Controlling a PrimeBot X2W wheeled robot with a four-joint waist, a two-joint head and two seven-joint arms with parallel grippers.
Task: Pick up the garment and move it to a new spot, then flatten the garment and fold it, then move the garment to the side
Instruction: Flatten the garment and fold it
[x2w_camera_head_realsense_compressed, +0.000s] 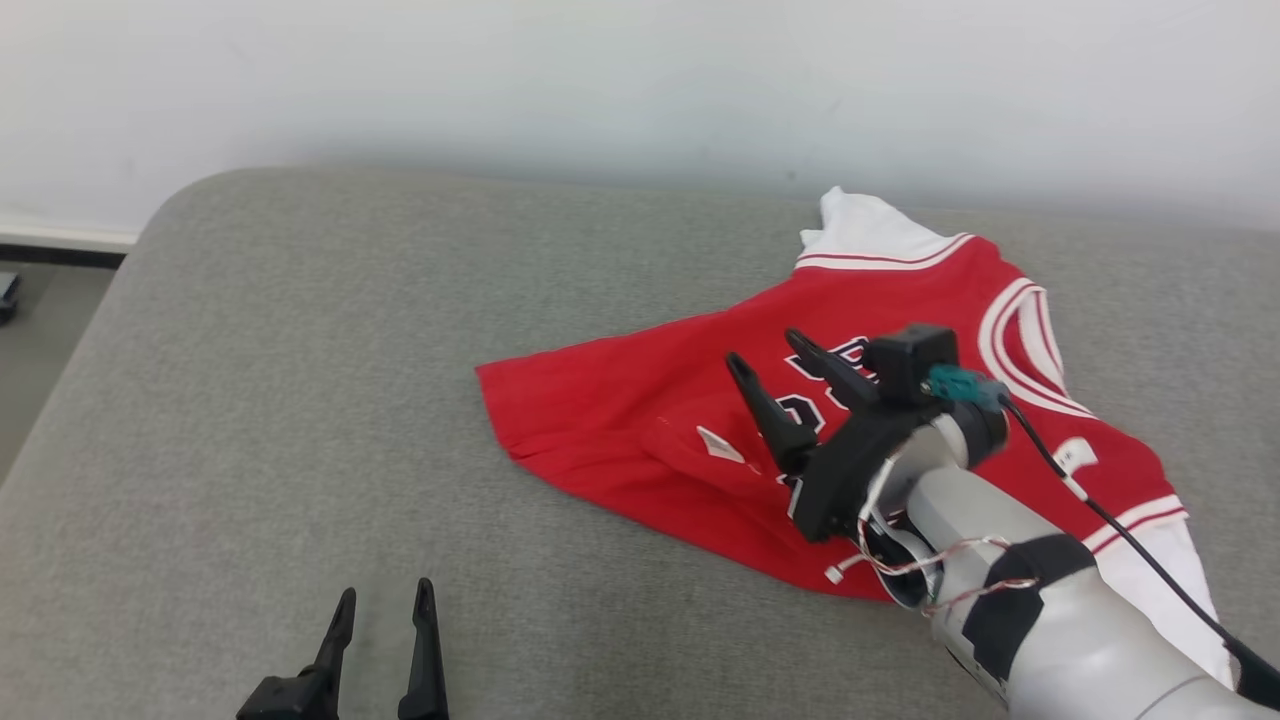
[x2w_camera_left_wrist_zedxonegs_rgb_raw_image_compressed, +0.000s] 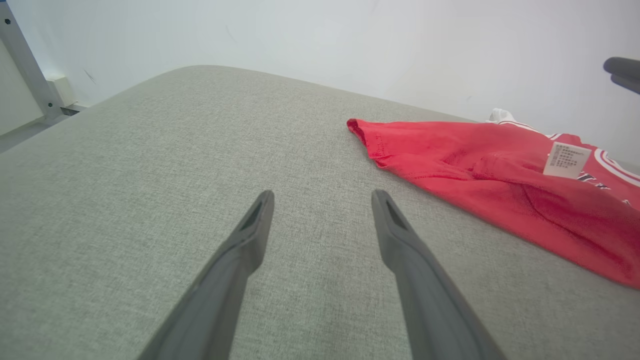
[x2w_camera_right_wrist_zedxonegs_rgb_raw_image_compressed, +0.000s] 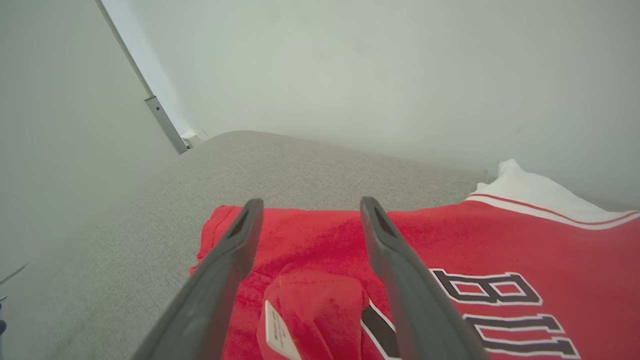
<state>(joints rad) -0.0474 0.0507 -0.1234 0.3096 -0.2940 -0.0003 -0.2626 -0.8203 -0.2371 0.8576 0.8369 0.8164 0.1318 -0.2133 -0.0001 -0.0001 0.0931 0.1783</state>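
the garment (x2w_camera_head_realsense_compressed: 640, 420) lies spread on the grey upholstered surface (x2w_camera_head_realsense_compressed: 300, 400), right of centre in the head view, with its red hem corner pointing toward the middle of the frame. one white sleeve (x2w_camera_head_realsense_compressed: 860, 225) sits at the upper right, near the wall (x2w_camera_head_realsense_compressed: 600, 80). a small fold of red cloth with a white label (x2w_camera_head_realsense_compressed: 720, 443) is bunched on top of the shirt. we see our right pincer (x2w_camera_head_realsense_compressed: 765, 347) above the lettered part of the shirt, its two fingers spread apart with nothing between them. in the right wrist view those fingers frame the bunched fold, and black white-edged lettering (x2w_camera_right_wrist_zedxonegs_rgb_raw_image_compressed: 490, 287) shows at the lower right. our left pincer (x2w_camera_head_realsense_compressed: 386, 590) is at the lower left of the head view, also open and empty, over bare grey fabric well apart from the shirt.
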